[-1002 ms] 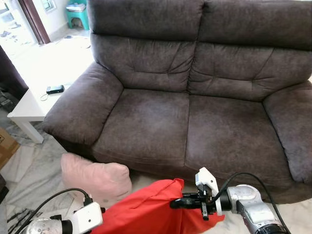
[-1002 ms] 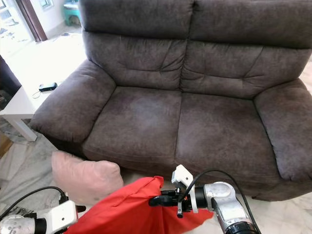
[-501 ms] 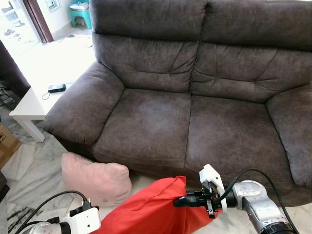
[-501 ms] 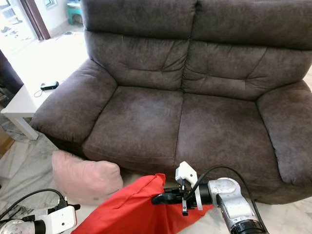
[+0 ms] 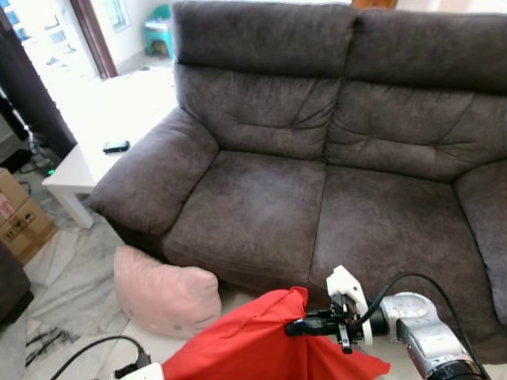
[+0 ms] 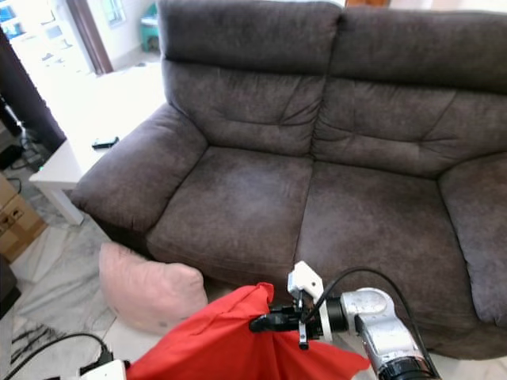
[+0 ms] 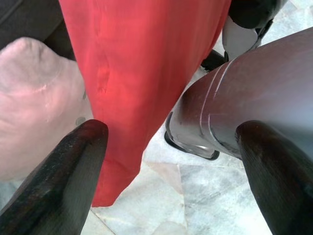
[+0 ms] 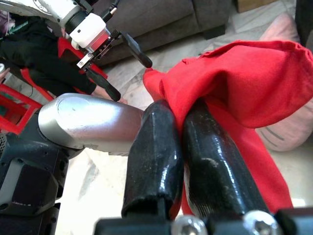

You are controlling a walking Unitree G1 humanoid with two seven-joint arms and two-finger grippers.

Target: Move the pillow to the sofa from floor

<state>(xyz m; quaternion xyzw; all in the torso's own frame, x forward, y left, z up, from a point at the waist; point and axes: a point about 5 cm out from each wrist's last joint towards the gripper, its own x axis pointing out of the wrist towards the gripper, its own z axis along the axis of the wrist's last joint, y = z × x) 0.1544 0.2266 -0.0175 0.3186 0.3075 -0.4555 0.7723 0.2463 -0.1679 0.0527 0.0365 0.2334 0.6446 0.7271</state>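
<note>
A red cloth (image 5: 253,340) hangs low in front of the dark brown sofa (image 5: 261,198), its top corner pinched by my right gripper (image 5: 297,327). In the right wrist view both black fingers (image 8: 156,142) press together on the red cloth (image 8: 244,83). My left gripper (image 7: 173,129) is open, its two fingers spread wide, with the red cloth (image 7: 142,73) hanging just beyond them. From the right wrist camera the left gripper (image 8: 132,80) also shows with spread fingers beside the red cloth. The sofa seat is bare.
A pink pillow (image 5: 166,289) lies on the marble floor against the sofa's front left. A white low table (image 5: 87,162) with a black phone (image 5: 116,146) stands left of the sofa arm. Cardboard boxes (image 5: 24,222) sit at far left.
The camera has swung, shifting the whole scene right and slightly down. My left wrist has sunk below the picture's bottom edge. The right gripper keeps its hold on the red cloth.
</note>
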